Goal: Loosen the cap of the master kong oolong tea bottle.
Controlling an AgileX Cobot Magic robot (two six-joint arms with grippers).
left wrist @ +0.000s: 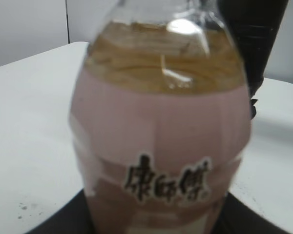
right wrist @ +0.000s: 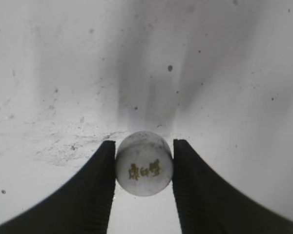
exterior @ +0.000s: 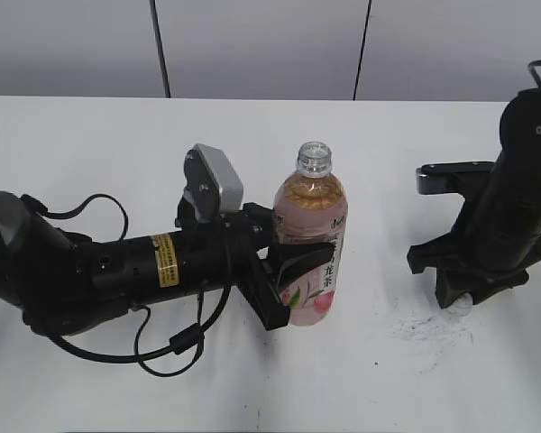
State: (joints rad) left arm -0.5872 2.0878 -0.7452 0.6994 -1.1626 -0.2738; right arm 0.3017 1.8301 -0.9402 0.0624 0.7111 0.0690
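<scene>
Two grippers engaged. Left gripper [exterior: 298, 280]: fingers [exterior: 304, 260] spread to bottle width and clamped around the lower body of the master kong oolong tea bottle [exterior: 310, 239], at the pink label. Bottle upright on the white counter [exterior: 90, 162], neck bare and uncapped. Right gripper [right wrist: 144, 168]: fingers [right wrist: 100, 195] closed narrowly, pinching the cap [right wrist: 144, 163] from both sides, low over the scuffed counter, well apart from the bottle, to its right. Whether the cap touches the counter: cannot tell.
</scene>
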